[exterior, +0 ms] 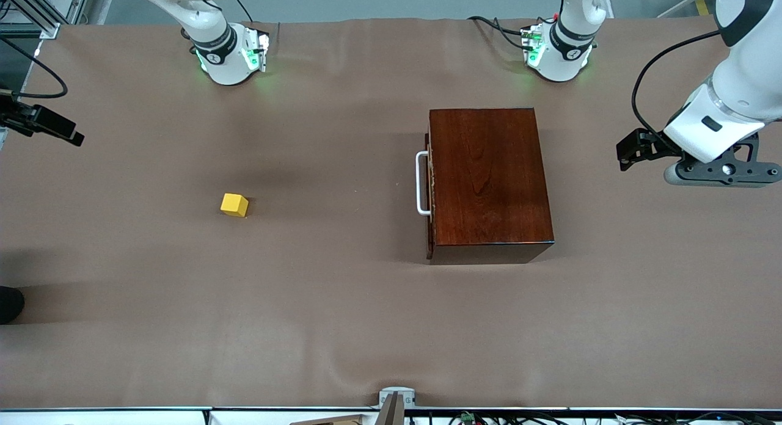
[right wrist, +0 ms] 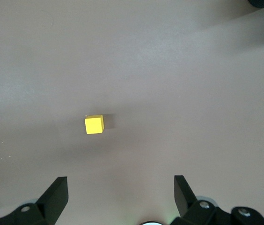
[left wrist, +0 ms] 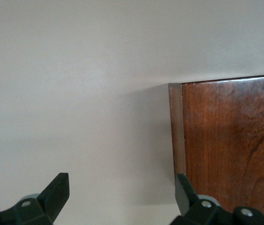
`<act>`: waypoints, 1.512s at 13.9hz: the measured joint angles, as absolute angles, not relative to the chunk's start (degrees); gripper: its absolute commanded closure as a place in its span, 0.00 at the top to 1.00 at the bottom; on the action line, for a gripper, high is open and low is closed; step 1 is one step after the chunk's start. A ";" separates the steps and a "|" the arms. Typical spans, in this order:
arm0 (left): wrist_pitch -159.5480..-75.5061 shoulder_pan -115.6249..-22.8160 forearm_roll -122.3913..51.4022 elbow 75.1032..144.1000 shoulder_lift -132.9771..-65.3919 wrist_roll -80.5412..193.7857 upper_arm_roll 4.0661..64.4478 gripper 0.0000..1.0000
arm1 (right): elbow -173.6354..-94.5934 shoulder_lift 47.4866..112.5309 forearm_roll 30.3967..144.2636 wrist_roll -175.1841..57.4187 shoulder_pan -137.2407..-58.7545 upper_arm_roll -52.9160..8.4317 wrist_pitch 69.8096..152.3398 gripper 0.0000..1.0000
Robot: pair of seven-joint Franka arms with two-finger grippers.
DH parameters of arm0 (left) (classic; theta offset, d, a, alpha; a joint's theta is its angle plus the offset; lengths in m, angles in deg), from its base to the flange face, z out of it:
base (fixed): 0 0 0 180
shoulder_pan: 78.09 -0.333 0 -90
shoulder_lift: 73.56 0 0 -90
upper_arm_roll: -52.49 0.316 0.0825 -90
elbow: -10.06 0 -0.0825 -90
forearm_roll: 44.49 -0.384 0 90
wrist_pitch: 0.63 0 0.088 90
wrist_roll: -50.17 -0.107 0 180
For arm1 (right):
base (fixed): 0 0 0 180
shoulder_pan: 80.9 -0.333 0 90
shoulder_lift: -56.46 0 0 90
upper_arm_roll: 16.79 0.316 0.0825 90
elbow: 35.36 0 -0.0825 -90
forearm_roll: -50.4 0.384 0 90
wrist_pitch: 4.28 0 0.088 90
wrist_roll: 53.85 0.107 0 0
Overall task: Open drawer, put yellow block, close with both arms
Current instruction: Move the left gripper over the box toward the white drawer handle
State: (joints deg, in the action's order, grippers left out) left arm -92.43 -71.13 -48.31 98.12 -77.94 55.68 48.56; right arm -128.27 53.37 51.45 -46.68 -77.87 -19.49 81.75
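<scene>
A table (exterior: 342, 327) under a wrinkled brown cloth carries the mahogany box (exterior: 489, 181) with its drawer (exterior: 430, 187) apparently shut. The yellow block (exterior: 234, 205) lies well apart from the box, toward the right arm's end.

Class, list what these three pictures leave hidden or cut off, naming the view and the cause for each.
- Drawer inside: hidden in the front view, since the drawer sits shut in the box.
- Right gripper: partly cut off by the left edge of the front view; only its open fingertips show in the right wrist view.
- Left gripper: open in the left wrist view, bottom edge cuts its body.
- Box: the left wrist view shows one corner only.
- Yellow block: underside hidden by the table.
</scene>
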 measured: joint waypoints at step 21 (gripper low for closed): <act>-91.56 -50.77 -48.32 90.34 -89.71 84.77 46.56 1.00 | -127.41 53.36 51.45 -46.68 -77.80 -19.75 81.01 1.00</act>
